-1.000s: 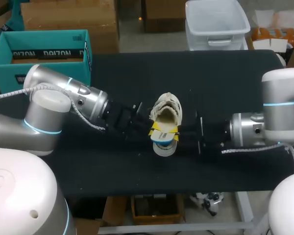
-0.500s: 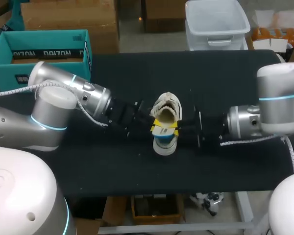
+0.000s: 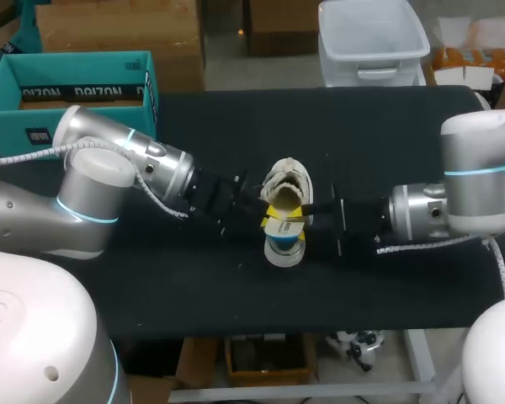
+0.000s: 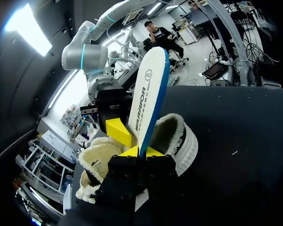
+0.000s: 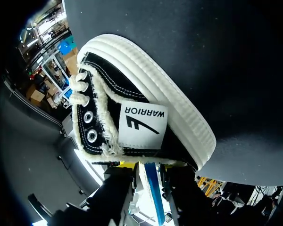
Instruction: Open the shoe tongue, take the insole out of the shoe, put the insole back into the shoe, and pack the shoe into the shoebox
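A fleece-lined shoe (image 3: pixel 288 187) lies mid-table, black with a white sole in the right wrist view (image 5: pixel 141 117). A white insole with a blue edge (image 3: pixel 284 242) sticks out of its heel end toward the front edge. My left gripper (image 3: pixel 268 220) comes in from the left and is shut on the insole's lower end. In the left wrist view the insole (image 4: pixel 148 94) rises from between its yellow tips (image 4: pixel 142 151). My right gripper (image 3: pixel 303 215) sits on the other side, open. The insole's blue edge (image 5: pixel 152 188) runs between its parted fingers (image 5: pixel 148 181).
A teal open box (image 3: pixel 76 84) stands at the table's far left corner. The dark tabletop (image 3: pixel 387 278) runs wide to the front and right of the shoe.
The shoe and insole have shifted slightly away from the front edge with both arms. The right gripper's fingers have spread apart off the insole; the left keeps its hold.
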Tool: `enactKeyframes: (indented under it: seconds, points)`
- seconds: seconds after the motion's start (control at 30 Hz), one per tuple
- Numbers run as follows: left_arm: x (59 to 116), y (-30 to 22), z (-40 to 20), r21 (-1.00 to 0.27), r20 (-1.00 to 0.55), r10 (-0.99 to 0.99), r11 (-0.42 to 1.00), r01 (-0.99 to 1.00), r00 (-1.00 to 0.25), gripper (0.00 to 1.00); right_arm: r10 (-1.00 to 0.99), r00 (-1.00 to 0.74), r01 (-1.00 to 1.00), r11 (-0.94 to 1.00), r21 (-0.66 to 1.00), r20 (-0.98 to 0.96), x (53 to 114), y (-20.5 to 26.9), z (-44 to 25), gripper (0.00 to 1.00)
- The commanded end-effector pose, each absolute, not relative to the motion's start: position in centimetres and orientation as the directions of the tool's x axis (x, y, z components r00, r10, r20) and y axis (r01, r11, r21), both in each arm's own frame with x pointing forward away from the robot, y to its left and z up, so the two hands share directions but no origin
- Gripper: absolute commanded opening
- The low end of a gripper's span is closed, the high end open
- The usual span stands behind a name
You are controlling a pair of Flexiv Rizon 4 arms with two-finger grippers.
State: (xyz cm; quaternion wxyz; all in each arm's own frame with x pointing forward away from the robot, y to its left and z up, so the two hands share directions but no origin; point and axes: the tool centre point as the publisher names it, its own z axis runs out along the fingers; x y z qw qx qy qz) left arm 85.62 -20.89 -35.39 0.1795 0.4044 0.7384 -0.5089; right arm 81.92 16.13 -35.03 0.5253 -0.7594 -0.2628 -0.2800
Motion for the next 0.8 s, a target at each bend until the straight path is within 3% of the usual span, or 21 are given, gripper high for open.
enactKeyframes:
  seconds: [0.03, 0.23, 0.43, 0.47, 0.53, 0.63, 0.67, 0.8]
  points:
    - [85.4, -21.0, -35.6, -0.605, -0.681, 0.406, 0.156, 0.780, -0.609, 0.00, 0.094, 0.702, 0.689, -0.339, -0.640, 0.706, 80.3, 15.7, -34.2, 0.24]
    - [85.2, -21.0, -35.5, -0.605, -0.682, 0.405, 0.156, 0.781, -0.609, 0.00, 0.091, 0.703, 0.687, -0.347, -0.639, 0.706, 79.7, 15.7, -34.1, 0.01]
    - [84.5, -21.1, -35.1, -0.602, -0.672, 0.426, 0.160, 0.782, -0.605, 0.00, 0.099, 0.701, 0.691, -0.337, -0.639, 0.706, 79.9, 15.9, -34.4, 0.00]
    - [84.1, -21.1, -34.9, -0.600, -0.674, 0.433, 0.151, 0.785, -0.599, 0.20, 0.100, 0.701, 0.692, -0.336, -0.639, 0.707, 79.9, 15.9, -34.5, 0.00]
    - [83.5, -21.0, -34.5, -0.588, -0.685, 0.436, 0.142, 0.796, -0.584, 0.29, 0.102, 0.700, 0.693, -0.334, -0.638, 0.707, 80.0, 15.9, -34.6, 0.00]
    - [83.1, -21.0, -34.3, -0.581, -0.692, 0.440, 0.132, 0.803, -0.573, 0.16, 0.103, 0.699, 0.695, -0.333, -0.638, 0.708, 80.1, 15.9, -34.6, 0.00]
    - [83.2, -21.2, -34.3, -0.579, -0.692, 0.441, 0.131, 0.804, -0.571, 0.00, 0.104, 0.699, 0.695, -0.332, -0.637, 0.708, 80.2, 15.9, -34.7, 0.00]
    - [83.3, -21.5, -34.5, -0.578, -0.691, 0.447, 0.131, 0.806, -0.568, 0.00, 0.105, 0.699, 0.696, -0.331, -0.638, 0.708, 80.4, 15.9, -34.9, 0.00]
